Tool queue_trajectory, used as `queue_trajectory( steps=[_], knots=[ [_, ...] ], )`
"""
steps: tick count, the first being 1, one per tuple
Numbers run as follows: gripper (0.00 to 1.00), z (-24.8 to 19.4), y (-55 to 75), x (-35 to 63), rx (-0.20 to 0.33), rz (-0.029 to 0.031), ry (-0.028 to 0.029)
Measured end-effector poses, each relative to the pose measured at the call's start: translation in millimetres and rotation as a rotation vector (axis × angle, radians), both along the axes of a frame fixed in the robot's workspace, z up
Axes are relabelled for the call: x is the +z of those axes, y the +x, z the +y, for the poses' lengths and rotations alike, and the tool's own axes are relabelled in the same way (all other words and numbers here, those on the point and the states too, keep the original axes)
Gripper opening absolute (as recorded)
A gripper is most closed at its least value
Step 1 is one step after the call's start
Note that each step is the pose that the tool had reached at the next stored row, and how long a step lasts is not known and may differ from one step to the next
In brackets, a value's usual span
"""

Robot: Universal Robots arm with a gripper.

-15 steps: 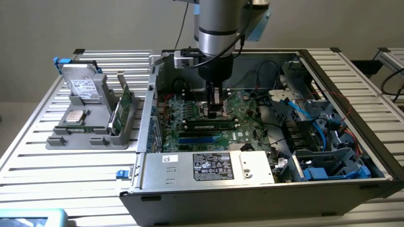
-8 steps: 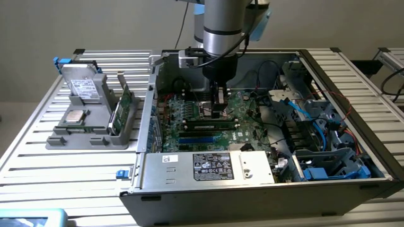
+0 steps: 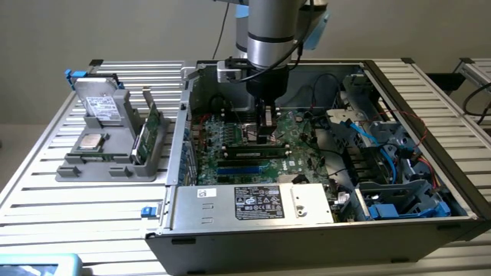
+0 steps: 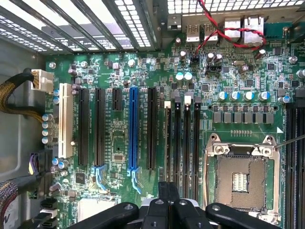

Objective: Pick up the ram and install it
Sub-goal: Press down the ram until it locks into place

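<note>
One gripper point(image 3: 266, 138), fingers together, low over the motherboard point(image 4: 143, 71) inside one open computer case point(image 3: 230, 236). One ram point(image 3: 256, 153) seated in a slot just below. Cables point(image 3: 368, 138) beside.

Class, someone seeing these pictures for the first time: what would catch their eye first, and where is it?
Probably the arm reaching down into the open computer case, its shut gripper low over the green motherboard, just above the memory slots. In the wrist view, a bright blue slot and the empty processor socket stand out. On the exterior view's left, a grey holder carries spare parts, beside the case.
</note>
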State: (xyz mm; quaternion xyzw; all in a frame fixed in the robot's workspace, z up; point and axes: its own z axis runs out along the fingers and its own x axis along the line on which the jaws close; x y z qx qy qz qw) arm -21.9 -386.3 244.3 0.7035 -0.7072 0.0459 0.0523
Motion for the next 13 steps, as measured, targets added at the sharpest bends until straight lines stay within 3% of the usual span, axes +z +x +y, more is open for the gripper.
queue_trajectory(
  steps=[13],
  knots=[
    [0.11, 0.0, 0.0, -1.4, -0.177, -0.0014, 0.0002]
  ],
)
